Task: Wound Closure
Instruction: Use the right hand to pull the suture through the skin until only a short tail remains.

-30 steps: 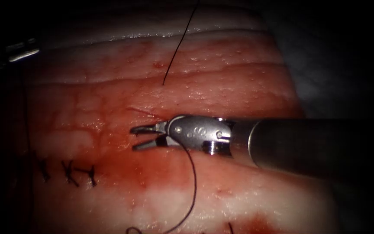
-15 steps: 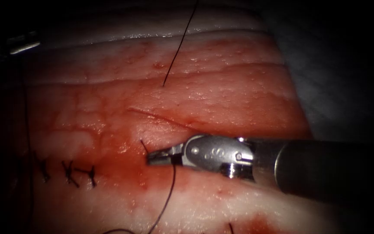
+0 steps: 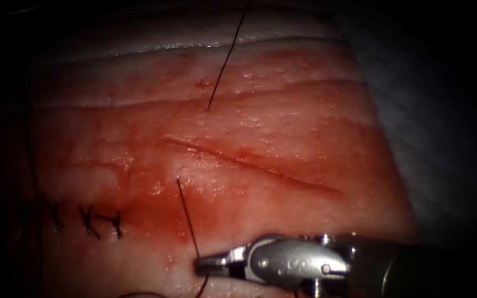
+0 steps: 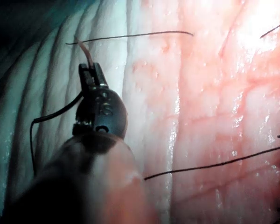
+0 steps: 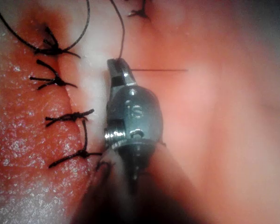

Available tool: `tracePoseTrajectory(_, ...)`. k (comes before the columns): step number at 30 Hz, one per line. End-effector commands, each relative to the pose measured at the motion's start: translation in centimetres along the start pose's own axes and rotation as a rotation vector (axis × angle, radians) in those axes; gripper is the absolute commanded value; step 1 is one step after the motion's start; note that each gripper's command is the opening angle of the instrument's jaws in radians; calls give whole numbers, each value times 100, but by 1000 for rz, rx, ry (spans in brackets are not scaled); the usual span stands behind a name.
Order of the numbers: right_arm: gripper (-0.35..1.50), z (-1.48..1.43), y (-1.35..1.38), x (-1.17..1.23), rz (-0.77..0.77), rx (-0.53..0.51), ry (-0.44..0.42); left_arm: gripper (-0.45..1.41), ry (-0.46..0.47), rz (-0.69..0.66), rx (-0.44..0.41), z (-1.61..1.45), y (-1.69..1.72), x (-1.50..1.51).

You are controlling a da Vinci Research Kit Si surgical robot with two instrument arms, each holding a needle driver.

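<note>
My right tool [image 3: 201, 267] lies low over the near part of the tissue [image 3: 282, 116], its jaws shut on the dark thread [image 3: 187, 218]. That thread runs taut from a point in the tissue just left of the cut [image 3: 249, 164] down to the jaws. The right wrist view has the same jaws [image 5: 115, 64] pinching the thread [image 5: 158, 70]. My left tool [image 4: 91, 70] is shut on a pale curved piece that looks like the needle [image 4: 85, 49], held clear of the tissue, with thread trailing from it. A second strand [image 3: 226, 60] enters the tissue above the cut.
Several tied stitches [image 3: 86, 219] sit in a row at the left, also seen as dark knots [image 5: 56, 80] beside the right tool. Red fluid [image 3: 155, 212] stains the tissue below the cut. The tissue's edge [image 3: 393, 165] falls away on the right.
The right tool's open jaws shut on the thread beside the cut, then moved down toward the front, drawing thread out of the tissue. The left tool slid out at the upper left.
</note>
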State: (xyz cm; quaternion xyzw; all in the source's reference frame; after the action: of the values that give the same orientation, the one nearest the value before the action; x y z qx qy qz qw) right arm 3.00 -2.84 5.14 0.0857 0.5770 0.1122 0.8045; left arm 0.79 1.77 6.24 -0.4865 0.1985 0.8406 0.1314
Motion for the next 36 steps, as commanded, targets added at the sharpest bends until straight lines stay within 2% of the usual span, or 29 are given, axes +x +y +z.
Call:
tracePoseTrajectory(1, -35, 2, -20, 4, -17, 10, -3, -45, 1, -3, 6, 16, -9, -6)
tracePoseTrajectory(9, -35, -10, -63, 17, -50, 23, -9, -45, 2, 6, 22, 32, -13, -23)
tracePoseTrajectory(11, -35, -12, -76, 20, -58, 40, -15, -45, 5, 18, 34, 35, -3, -30)
tracePoseTrajectory(18, -35, -15, -120, 40, -98, 111, 2, -45, -16, -6, -20, 39, 53, -69)
tracePoseTrajectory(19, 2, -16, -116, 44, -145, 120, 13, -45, -23, -9, -30, 40, 63, -76)
tracePoseTrajectory(20, 2, -16, -116, 44, -145, 120, 13, -45, -23, -9, -30, 40, 63, -76)
tracePoseTrajectory(21, 32, -18, -111, 46, -163, 121, 13, -45, -26, -15, -34, 40, 66, -78)
tracePoseTrajectory(22, 89, -21, -97, 49, -212, 112, 30, -45, -32, -19, -39, 41, 72, -80)
tracePoseTrajectory(23, 118, -28, -76, 50, -236, 89, 68, -45, -40, -21, -42, 42, 75, -80)
tracePoseTrajectory(24, 118, -28, -76, 50, -236, 89, 68, -45, -40, -21, -42, 42, 75, -80)
tracePoseTrajectory(28, 145, -41, -34, 51, -268, 29, 119, -45, -36, -22, -45, 43, 78, -75)
tracePoseTrajectory(30, 148, -51, -5, 49, -268, -8, 139, -45, -35, -21, -50, 44, 81, -72)
tracePoseTrajectory(33, 147, -62, 23, 47, -277, -30, 135, -45, -33, -21, -57, 44, 85, -67)
tracePoseTrajectory(36, 147, -67, 37, 43, -278, -40, 129, -45, -32, -21, -57, 44, 86, -66)
